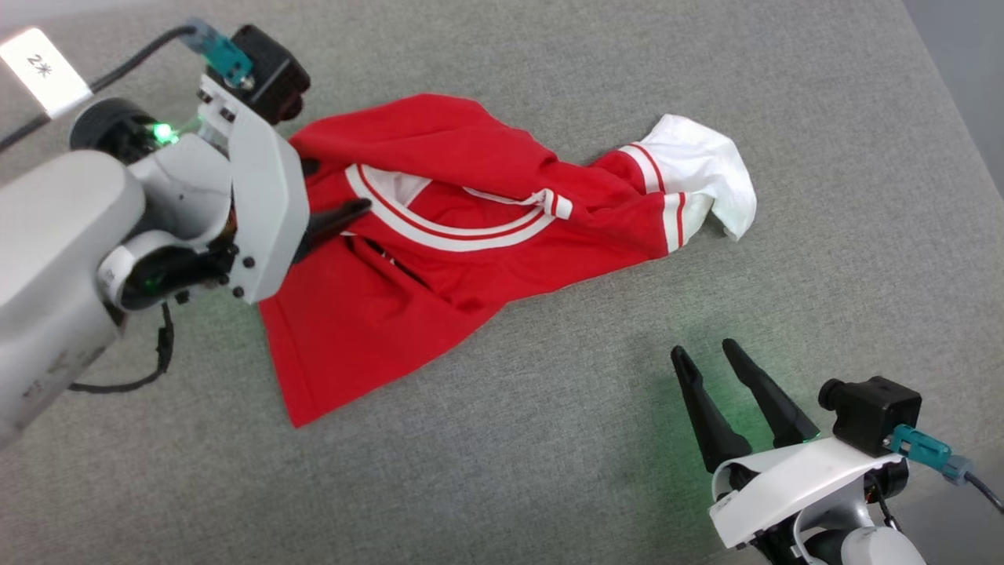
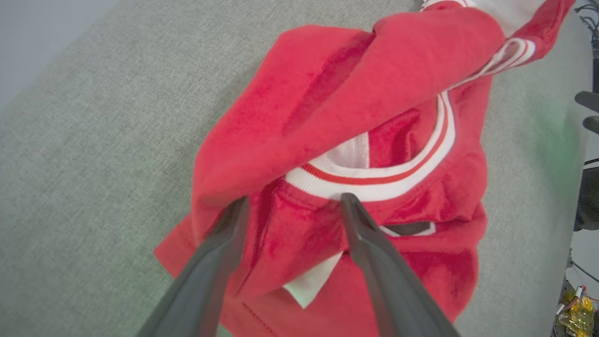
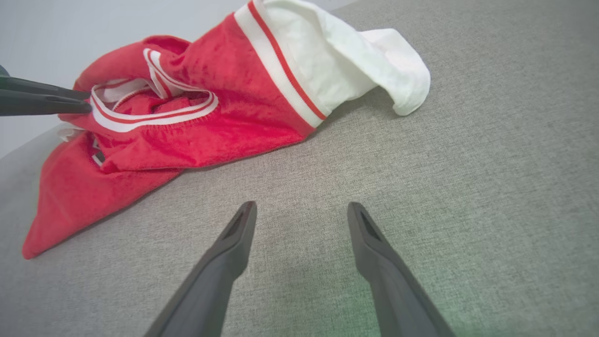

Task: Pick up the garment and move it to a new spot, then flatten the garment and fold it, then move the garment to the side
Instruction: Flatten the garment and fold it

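Note:
The garment is a red jersey with a white-and-red striped collar and one white sleeve, lying crumpled on the grey surface. My left gripper reaches in from the left and is open at the collar. In the left wrist view, the left gripper has its fingertips on the red cloth, both on the outer side of the collar's near band. My right gripper stands open at the lower right, apart from the garment. In the right wrist view, the right gripper has only bare grey fabric between its fingers, with the garment beyond.
The grey fabric surface spreads around the garment. Its edge runs down the far right. A white label lies at the top left. The left arm's fingers enter the right wrist view at the left edge. Cables and clutter sit beyond the surface.

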